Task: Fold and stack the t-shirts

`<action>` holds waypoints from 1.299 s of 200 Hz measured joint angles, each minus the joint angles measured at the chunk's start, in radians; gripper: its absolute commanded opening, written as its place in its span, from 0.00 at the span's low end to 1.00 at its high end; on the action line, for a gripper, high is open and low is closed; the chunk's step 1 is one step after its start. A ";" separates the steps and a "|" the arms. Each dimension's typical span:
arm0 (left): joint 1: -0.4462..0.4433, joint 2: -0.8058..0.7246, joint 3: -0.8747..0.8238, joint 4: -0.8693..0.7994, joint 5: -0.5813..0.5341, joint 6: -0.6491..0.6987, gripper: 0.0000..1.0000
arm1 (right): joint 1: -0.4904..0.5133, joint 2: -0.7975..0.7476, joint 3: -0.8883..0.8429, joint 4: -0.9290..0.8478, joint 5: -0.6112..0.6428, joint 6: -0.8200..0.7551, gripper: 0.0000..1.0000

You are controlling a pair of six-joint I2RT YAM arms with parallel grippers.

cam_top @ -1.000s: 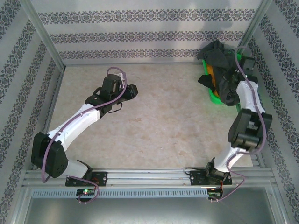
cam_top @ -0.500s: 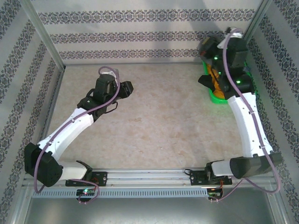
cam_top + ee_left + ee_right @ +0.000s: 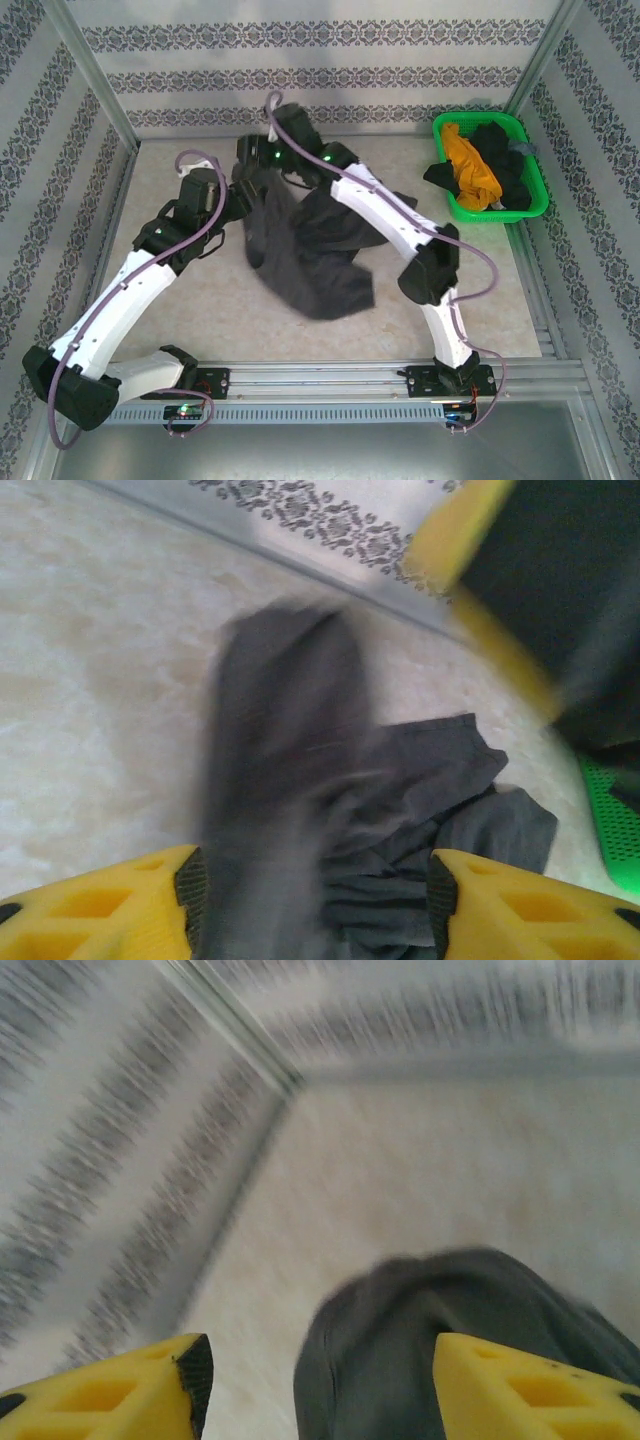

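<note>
The large charcoal-grey t-shirt is coming down through the air onto the middle of the table. My right gripper reaches across to its far left end. In the right wrist view that gripper stands open, and the cloth bulges below and between the yellow fingers without being pinched. My left gripper hovers at the shirt's left edge. Its jaws are open too, with blurred grey cloth hanging loose between them. A mustard-yellow t-shirt and a black one lie in the basket.
The bright green mesh basket sits at the far right corner, and its edge shows in the left wrist view. Patterned walls close the table on three sides. Bare tabletop lies to the left of the shirt, with more in front of it.
The right arm swung from the basket to the table's middle left, bringing the charcoal t-shirt, and its jaws opened. The left gripper drew back left and opened wider.
</note>
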 measured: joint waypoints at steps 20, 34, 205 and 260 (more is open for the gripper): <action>0.019 -0.027 -0.023 -0.069 -0.003 -0.024 0.69 | -0.027 -0.031 -0.152 -0.026 -0.027 0.001 0.63; 0.029 -0.029 -0.048 -0.116 0.010 -0.043 0.71 | -0.069 -0.131 -0.330 -0.004 -0.037 0.006 0.63; -0.151 0.135 -0.546 -0.004 0.415 -0.565 0.76 | -0.544 -0.590 -1.158 0.042 -0.021 0.018 0.66; -0.237 0.271 -0.539 0.180 0.437 -0.726 0.20 | -0.606 -0.515 -1.143 0.043 -0.021 -0.004 0.70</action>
